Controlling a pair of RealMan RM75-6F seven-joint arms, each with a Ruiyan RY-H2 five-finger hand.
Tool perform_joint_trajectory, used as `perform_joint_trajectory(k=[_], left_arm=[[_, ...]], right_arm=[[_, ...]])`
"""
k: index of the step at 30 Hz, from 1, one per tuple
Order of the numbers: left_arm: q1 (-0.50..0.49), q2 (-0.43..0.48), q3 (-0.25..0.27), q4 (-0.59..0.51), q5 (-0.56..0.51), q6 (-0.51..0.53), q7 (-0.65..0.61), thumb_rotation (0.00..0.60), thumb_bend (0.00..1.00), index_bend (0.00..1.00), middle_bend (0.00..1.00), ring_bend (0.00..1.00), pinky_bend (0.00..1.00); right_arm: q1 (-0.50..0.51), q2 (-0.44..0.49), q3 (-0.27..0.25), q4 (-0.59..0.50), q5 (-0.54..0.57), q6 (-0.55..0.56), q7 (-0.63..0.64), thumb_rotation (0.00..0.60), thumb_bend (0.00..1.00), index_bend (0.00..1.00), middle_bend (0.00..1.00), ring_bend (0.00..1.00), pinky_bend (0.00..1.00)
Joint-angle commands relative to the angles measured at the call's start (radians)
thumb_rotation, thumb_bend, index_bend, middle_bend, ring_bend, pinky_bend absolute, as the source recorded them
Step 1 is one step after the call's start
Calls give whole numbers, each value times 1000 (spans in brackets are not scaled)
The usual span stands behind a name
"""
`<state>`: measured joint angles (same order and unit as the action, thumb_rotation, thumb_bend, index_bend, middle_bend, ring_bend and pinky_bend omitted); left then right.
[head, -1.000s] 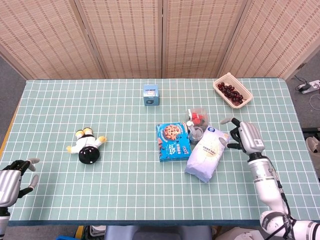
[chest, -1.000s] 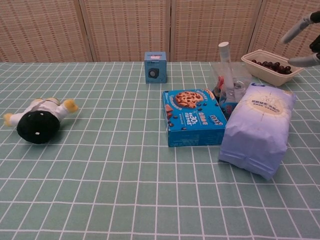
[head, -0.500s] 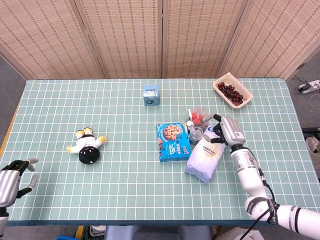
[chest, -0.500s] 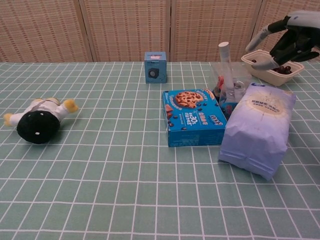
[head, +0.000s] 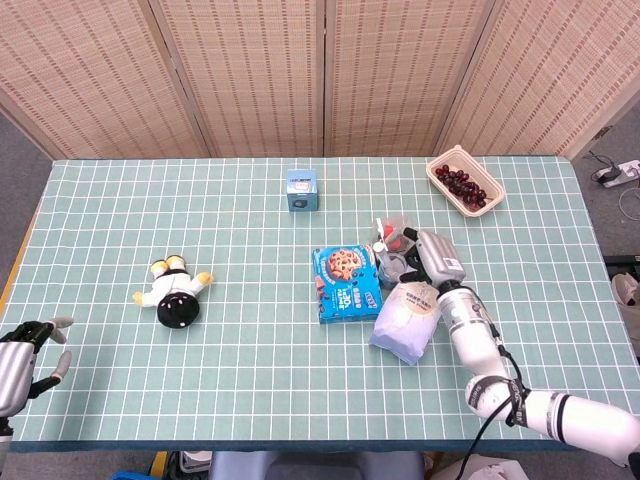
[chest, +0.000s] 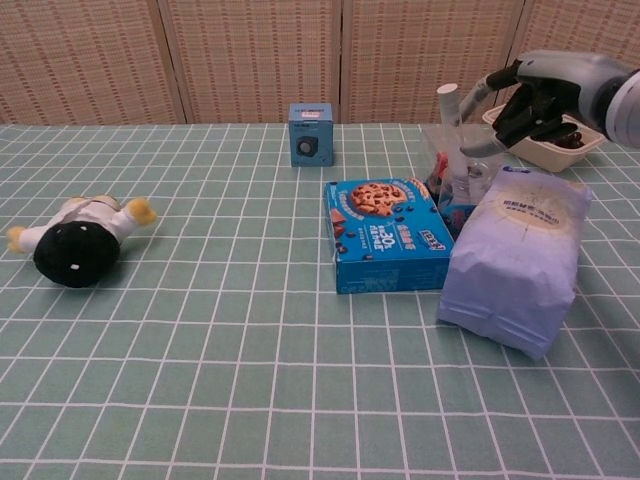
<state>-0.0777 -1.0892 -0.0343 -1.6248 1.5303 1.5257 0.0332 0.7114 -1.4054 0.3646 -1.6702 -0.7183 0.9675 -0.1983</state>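
Observation:
My right hand hovers with fingers spread just above a clear plastic packet that holds a white tube and small red items. In the chest view this hand hangs over the packet, holds nothing, and its fingertips are close to the tube's top. A pale lavender bag lies right below the hand, leaning against a blue cookie box. My left hand sits at the table's near left corner, empty, with fingers loosely apart, far from everything.
A black-and-white plush toy lies on the left half of the green checked cloth. A small blue cube box stands at the back centre. A beige tray of dark red fruit sits at the back right.
My right hand has swung left, from beside the lavender bag's right edge to above the clear packet. The left hand has slipped slightly lower toward the table's near edge.

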Motion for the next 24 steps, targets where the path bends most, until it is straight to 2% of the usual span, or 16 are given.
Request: perform_joint_trajectory(k=[1, 19, 24], left_arm=[[1, 1, 0, -1, 0, 1, -2, 600, 401, 391, 471, 327, 492], [2, 4, -1, -1, 1, 0, -6, 600, 401, 391, 471, 327, 492], [2, 4, -1, -2, 2, 1, -6, 600, 401, 391, 471, 327, 492]], right_arm=[[11, -12, -4, 15, 11, -5, -2, 600, 204, 382, 1000, 1000, 1000], [42, -47, -6, 79, 30, -37, 49, 600, 250, 451, 1000, 1000, 1000], [45, -49, -9, 87, 33, -45, 59, 600, 306, 524, 1000, 1000, 1000]])
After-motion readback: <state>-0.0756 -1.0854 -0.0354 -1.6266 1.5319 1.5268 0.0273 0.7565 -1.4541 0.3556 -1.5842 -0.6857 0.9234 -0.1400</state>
